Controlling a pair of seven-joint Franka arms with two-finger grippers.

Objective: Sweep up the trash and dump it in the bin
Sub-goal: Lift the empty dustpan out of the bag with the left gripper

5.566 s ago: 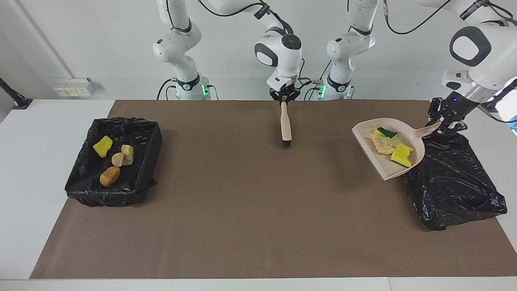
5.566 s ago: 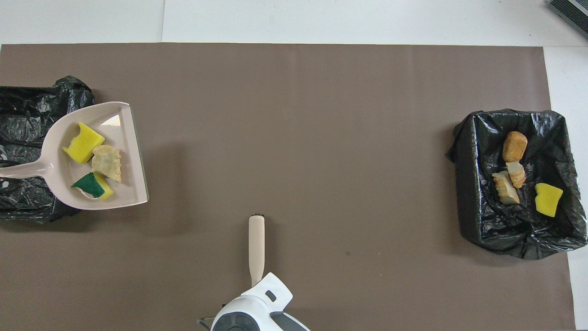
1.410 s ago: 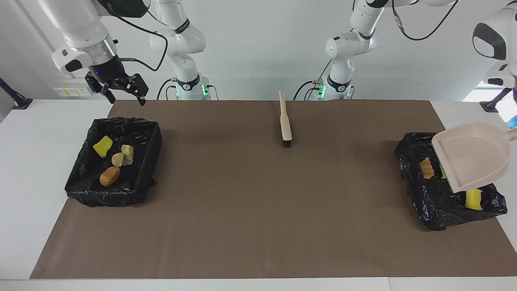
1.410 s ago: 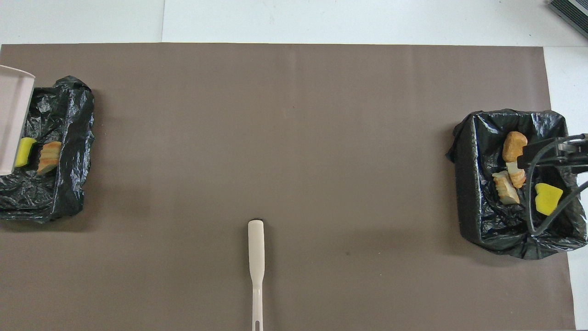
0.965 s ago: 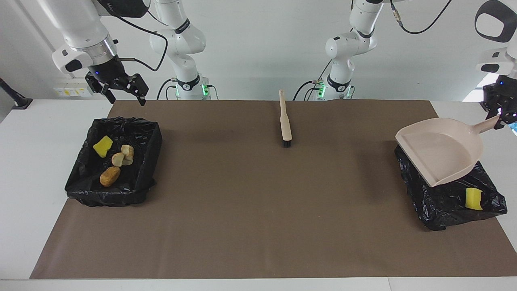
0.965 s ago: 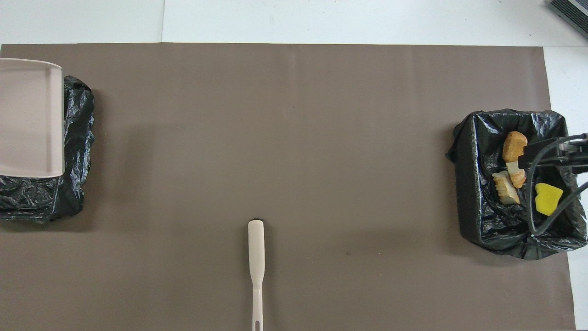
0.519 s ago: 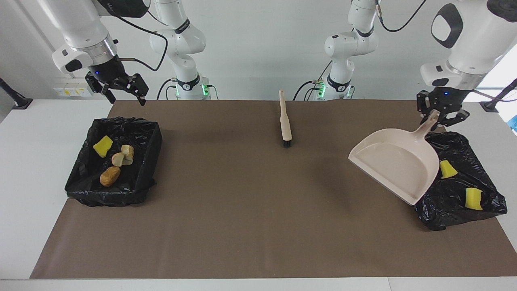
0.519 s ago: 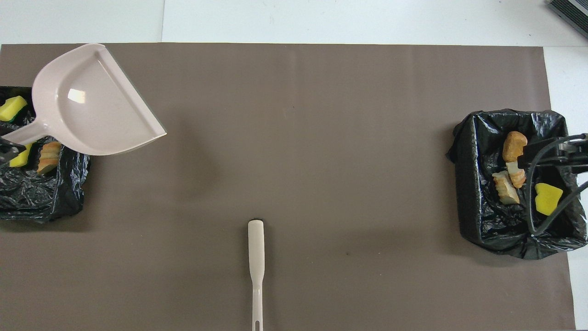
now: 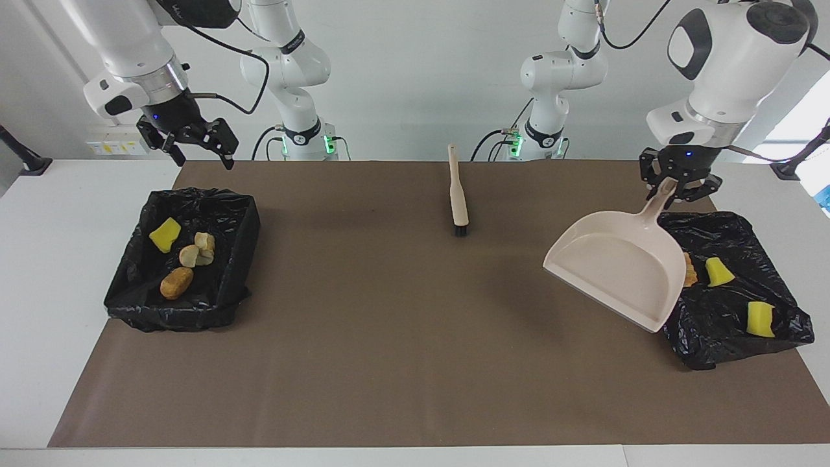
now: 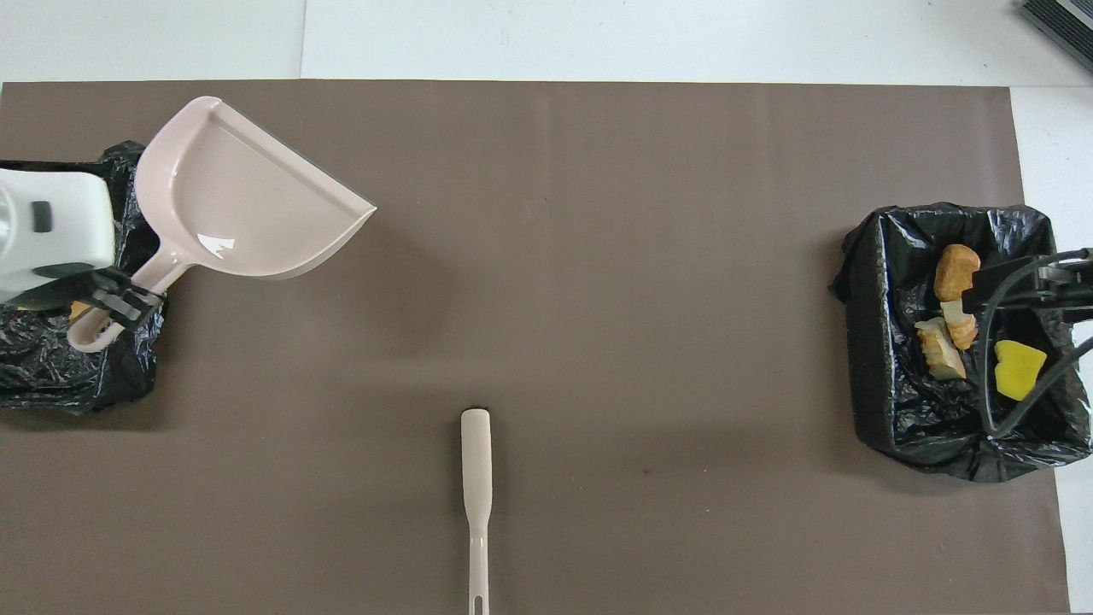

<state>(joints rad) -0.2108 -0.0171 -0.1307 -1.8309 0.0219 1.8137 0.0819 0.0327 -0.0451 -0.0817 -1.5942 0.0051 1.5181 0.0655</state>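
My left gripper (image 9: 674, 187) is shut on the handle of the beige dustpan (image 9: 616, 269). The pan hangs empty and tilted over the brown mat, beside the black-lined bin (image 9: 726, 324) at the left arm's end. Yellow sponge chunks (image 9: 718, 271) and an orange-brown lump (image 9: 687, 269) of trash lie in that bin. From overhead the dustpan (image 10: 243, 205) partly covers the bin (image 10: 51, 376). My right gripper (image 9: 198, 146) waits open in the air over the outer end of the other bin (image 9: 240, 259). That bin holds a yellow chunk (image 9: 165, 234), beige lumps (image 9: 198, 250) and an orange-brown lump (image 9: 176, 283).
A beige hand brush (image 9: 458, 194) lies on the mat (image 9: 389, 337) at mid-table, close to the robots, bristles pointing away from them. In the overhead view the brush (image 10: 476, 487) lies lengthwise at the bottom middle. White table shows past the mat at both ends.
My left gripper has carried the emptied dustpan from above the bin toward the table's middle and turned it. Its trash now lies in the bin. The right arm has risen and its gripper has opened.
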